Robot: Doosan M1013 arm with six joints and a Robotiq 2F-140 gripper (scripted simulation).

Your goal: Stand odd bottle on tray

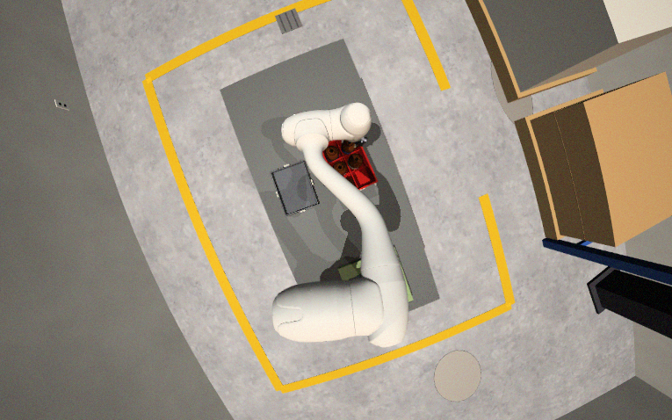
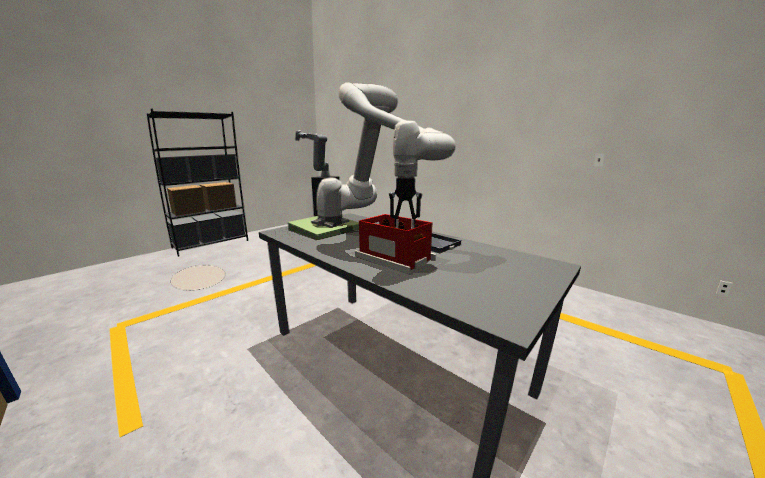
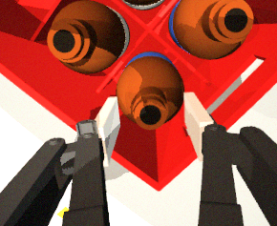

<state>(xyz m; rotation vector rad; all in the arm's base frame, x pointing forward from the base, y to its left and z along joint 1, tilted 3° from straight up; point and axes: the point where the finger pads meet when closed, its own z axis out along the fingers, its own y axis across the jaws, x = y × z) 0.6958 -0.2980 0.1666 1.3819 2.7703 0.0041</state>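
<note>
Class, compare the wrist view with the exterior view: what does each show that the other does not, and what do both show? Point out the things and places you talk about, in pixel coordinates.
Wrist only: the bottles' dark round mouths and blue rims beside two bottles.
Exterior only: the table's legs (image 2: 495, 409) and a shelf rack (image 2: 191, 114).
Both: the red crate (image 2: 394, 254) (image 3: 32, 71) and the hand (image 2: 405, 224) (image 3: 151, 109).
</note>
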